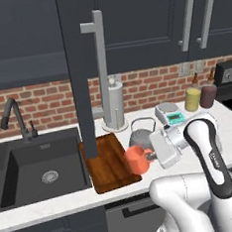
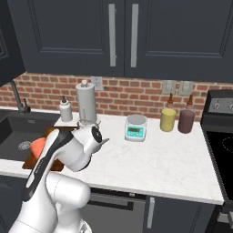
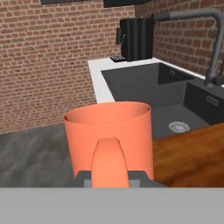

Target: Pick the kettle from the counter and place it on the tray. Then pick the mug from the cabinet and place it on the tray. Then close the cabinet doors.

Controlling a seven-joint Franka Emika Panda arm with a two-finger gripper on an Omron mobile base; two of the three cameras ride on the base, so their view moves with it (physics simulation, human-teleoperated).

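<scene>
Pincer (image 1: 150, 155): clenched on the mug's handle.
Mug (image 1: 137, 159): orange-red, upright, held over the tray's right edge.
Tray (image 1: 109, 161): on the counter (image 1: 228, 128) beside the sink (image 1: 38, 169).
Kettle (image 1: 142, 133): just behind the mug.

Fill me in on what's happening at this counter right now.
The white robot arm is carrying the orange-red mug, its gripper shut on the mug's handle side. The mug is upright at the near right corner of the wooden tray, by the black sink; whether it has touched down is unclear. The grey kettle stands at the tray's right edge. One dark cabinet door hangs open above the tray, so closing the doors remains to be done.
</scene>
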